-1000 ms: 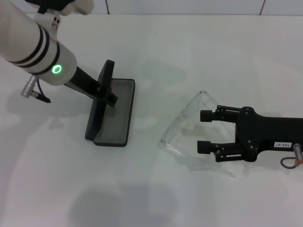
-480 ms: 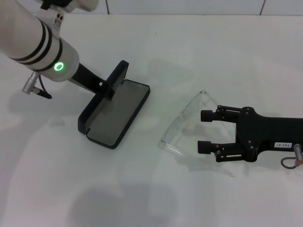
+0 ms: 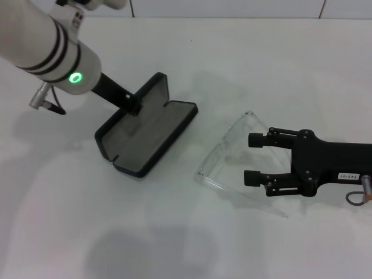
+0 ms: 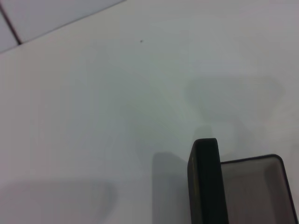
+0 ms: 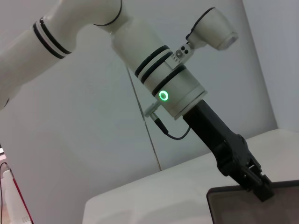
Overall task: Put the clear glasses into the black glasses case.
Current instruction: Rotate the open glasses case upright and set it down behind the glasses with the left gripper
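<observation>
the black glasses case [image 3: 145,131] lies open on the white table [image 3: 174,244], at about 9 o'clock from the middle of the head view. it is a rounded-corner rectangle, matte black outside with a flat grey lining, and its long axis runs from 7 o'clock up toward 1 o'clock. the lid stands raised along the 11 o'clock long edge. the left gripper [image 3: 135,106] comes in from 10 o'clock and is clamped on that lid edge; in the right wrist view its dark fingers [image 5: 254,179] pinch the rim of the case [image 5: 252,205]. in the left wrist view only the case's [image 4: 205,182] thin black edge and a corner of grey lining show.

the clear glasses [image 3: 229,157] lie on the table at 4 o'clock from the case, apart from it, with a strip of bare table between. they are colourless and see-through, a one-piece curved lens with long thin temples running toward 4 o'clock. the right gripper [image 3: 253,158] reaches in from 3 o'clock, well above the glasses, its two black fingers spread wide and gripping nothing, both tips between the temples in the head view.

wide bare table lies toward 6 o'clock and 12 o'clock, smooth and matte.
</observation>
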Controlling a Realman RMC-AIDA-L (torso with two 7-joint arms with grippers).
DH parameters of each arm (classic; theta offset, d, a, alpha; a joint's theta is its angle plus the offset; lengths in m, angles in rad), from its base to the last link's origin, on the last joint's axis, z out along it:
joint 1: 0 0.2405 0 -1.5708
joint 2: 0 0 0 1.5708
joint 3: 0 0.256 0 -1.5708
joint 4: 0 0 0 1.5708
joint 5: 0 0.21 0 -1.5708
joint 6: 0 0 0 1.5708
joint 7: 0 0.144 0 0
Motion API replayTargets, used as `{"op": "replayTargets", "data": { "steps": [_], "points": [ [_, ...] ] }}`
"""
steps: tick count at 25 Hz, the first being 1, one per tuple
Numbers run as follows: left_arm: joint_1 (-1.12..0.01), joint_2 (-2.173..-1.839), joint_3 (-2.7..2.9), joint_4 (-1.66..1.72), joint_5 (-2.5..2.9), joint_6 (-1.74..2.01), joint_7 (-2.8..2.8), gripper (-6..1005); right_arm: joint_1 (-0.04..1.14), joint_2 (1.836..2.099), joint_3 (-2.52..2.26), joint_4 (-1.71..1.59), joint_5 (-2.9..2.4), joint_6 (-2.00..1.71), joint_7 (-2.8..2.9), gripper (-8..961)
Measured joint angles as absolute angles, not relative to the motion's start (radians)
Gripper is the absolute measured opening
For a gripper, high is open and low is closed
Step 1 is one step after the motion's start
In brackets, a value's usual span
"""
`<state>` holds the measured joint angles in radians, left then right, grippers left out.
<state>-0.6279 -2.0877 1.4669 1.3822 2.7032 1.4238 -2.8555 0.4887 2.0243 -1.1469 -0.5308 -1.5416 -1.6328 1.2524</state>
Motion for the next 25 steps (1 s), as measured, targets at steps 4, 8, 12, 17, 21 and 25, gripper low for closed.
{"op": "replayTargets", "data": {
  "steps": [4,8,12,17,21,25],
  "points": [
    [-0.634,-2.089,1.498,1.393,2.702,1.409,-2.811,206,0.489,2.023,-1.146,-0.531,-1.542,-1.628,1.252,806],
    [-0.64,-2.089,1.501,1.419,2.696,1.379,-2.684,210,0.487,2.023,-1.146,-0.531,-1.542,-1.627,1.25,803],
    [-0.632,-2.089,1.533,1.423,2.689,1.285,-2.423,230,0.484,2.025,-1.148,-0.529,-1.538,-1.626,1.243,801],
    [-0.639,-2.09,1.554,1.373,2.622,1.203,-2.182,256,0.482,2.027,-1.154,-0.529,-1.507,-1.629,1.241,798],
    [-0.639,-2.091,1.565,1.369,2.579,1.169,-2.095,276,0.476,2.027,-1.158,-0.522,-1.49,-1.64,1.239,796],
    [-0.641,-2.091,1.579,1.365,2.579,1.154,-2.103,296,0.47,2.028,-1.161,-0.52,-1.487,-1.649,1.238,794]
  ]
}}
